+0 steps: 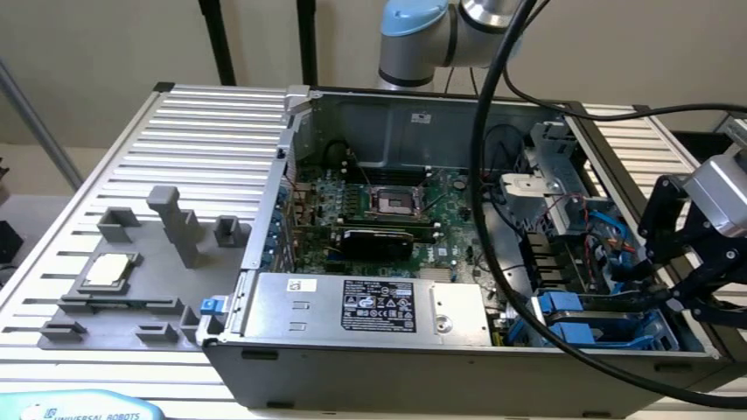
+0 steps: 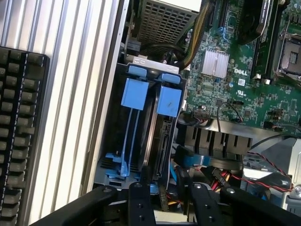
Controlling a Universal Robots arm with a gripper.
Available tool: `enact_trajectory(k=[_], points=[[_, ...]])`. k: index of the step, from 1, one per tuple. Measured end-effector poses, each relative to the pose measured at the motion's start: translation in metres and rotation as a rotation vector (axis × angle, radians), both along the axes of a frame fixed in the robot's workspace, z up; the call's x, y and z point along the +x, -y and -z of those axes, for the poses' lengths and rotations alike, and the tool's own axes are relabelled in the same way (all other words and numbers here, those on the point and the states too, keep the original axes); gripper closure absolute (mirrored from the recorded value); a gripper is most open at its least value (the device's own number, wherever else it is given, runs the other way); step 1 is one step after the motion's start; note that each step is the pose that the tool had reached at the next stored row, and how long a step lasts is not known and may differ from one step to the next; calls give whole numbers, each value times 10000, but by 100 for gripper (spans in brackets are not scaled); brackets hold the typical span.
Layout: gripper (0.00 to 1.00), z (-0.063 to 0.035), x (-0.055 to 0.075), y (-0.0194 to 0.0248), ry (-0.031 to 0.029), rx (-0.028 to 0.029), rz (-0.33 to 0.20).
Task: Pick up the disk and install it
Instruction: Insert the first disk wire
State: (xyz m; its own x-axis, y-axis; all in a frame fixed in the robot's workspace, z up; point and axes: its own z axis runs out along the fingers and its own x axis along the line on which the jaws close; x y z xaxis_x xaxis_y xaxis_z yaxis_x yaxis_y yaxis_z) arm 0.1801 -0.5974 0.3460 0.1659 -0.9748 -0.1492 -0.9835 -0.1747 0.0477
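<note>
Disk, one, on edge, two blue tabs

Disk on edge in blue-tabbed drive bay, green motherboard beside, black keyboard well apart

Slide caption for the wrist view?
Tool close to the blue-framed disk, which stands on edge in the drive bay.

The ribbed metal counter carries an open computer case. Just beside the case, on the exterior view's left, lies a grey fixture plate. A black keyboard lies near the case's drive-bay wall, bare ribs between them.
</note>
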Motion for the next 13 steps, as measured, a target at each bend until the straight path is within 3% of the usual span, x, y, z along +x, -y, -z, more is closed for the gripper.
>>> enact_trajectory(k=[4, 5, 8, 10, 13], points=[[66, 1, 1, 8, 31, 38, -111], [74, 2, 1, 10, 35, 44, -133], [74, 2, 1, 12, 44, 57, -190], [83, 2, 1, 12, 51, 61, -217], [84, 2, 1, 13, 63, 63, -242]])
